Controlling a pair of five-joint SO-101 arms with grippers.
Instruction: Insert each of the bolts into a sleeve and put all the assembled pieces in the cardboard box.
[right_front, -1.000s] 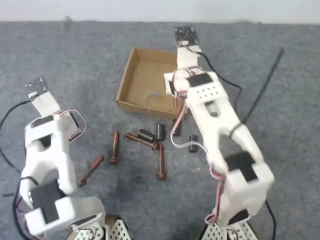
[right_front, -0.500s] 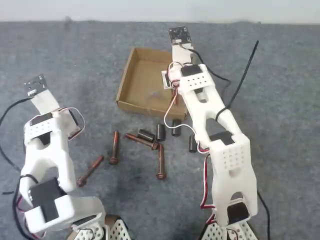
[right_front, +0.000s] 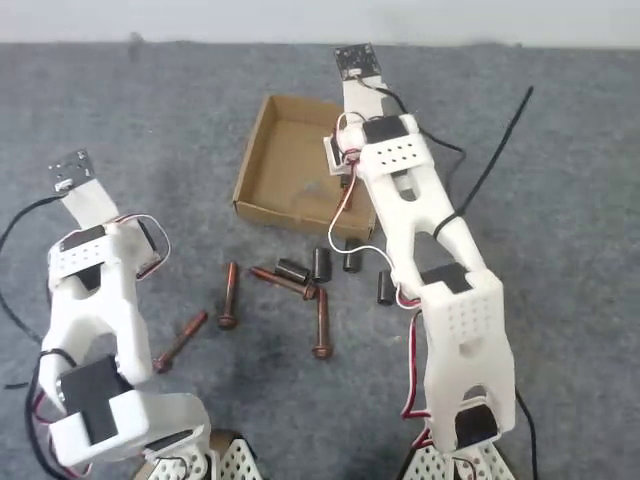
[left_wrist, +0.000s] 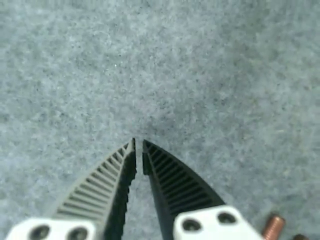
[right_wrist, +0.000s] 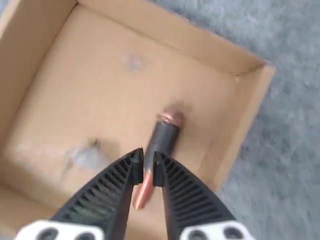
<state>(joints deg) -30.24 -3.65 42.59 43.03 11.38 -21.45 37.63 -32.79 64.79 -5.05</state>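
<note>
1 assembled piece (right_wrist: 162, 137), a bolt seated in its dark sleeve, lies on the box floor below the right gripper (right_wrist: 146, 157), whose jaws are shut on nothing. Over the last second that arm has moved only a little, sinking slightly over the floor of the cardboard box (right_front: 250, 165); the drop looks already done. Nothing else lies in the box, which suggests this is the 1st delivery. 4 loose bolts (right_front: 230, 293) and 4 sleeves (right_front: 383, 287) wait on the carpet (right_front: 560, 330) just in front of the box. The piece sits near 1 side wall and corner; floor room inside is ample. The left gripper (left_wrist: 138, 145) is pressed shut on nothing over bare carpet, well apart from the box, leaving the right arm a free path back over the parts.
</note>
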